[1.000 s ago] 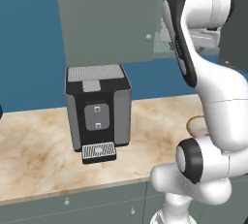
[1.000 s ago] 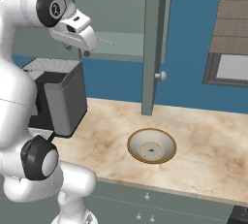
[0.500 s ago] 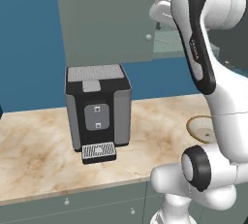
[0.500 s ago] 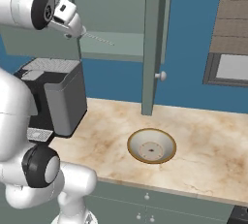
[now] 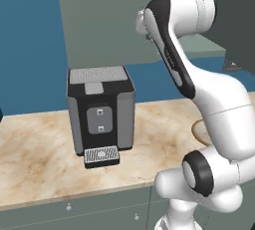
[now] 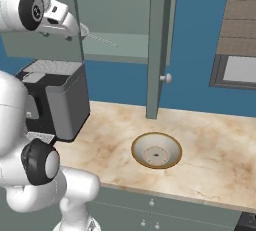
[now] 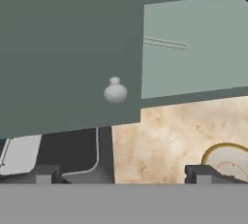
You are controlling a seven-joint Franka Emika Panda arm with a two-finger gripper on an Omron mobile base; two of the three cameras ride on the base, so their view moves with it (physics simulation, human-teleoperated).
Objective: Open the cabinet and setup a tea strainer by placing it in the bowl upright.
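The cabinet (image 6: pixel 117 5) hangs above the counter. Its right door (image 6: pixel 157 45) stands open, edge-on, and its left door (image 7: pixel 68 48) with a round pale knob (image 7: pixel 115 91) faces my hand at close range. On the shelf lies the tea strainer (image 6: pixel 100 38); its thin wire handle (image 7: pixel 164 43) shows and its cup is partly behind my hand. The tan bowl (image 6: pixel 156 151) sits empty on the counter below. My gripper (image 7: pixel 122 174) is open and holds nothing, level with the shelf, in front of the left door.
A black coffee machine (image 5: pixel 101 109) stands on the marble counter (image 6: pixel 215 145) left of the bowl, under my hand. The open right door's knob (image 6: pixel 166 78) juts out above the bowl. Drawer fronts (image 5: pixel 99 206) run below the counter edge.
The arm has lifted and swung left, carrying the hand up from above the coffee machine to the left door's height. The jaws stayed open.
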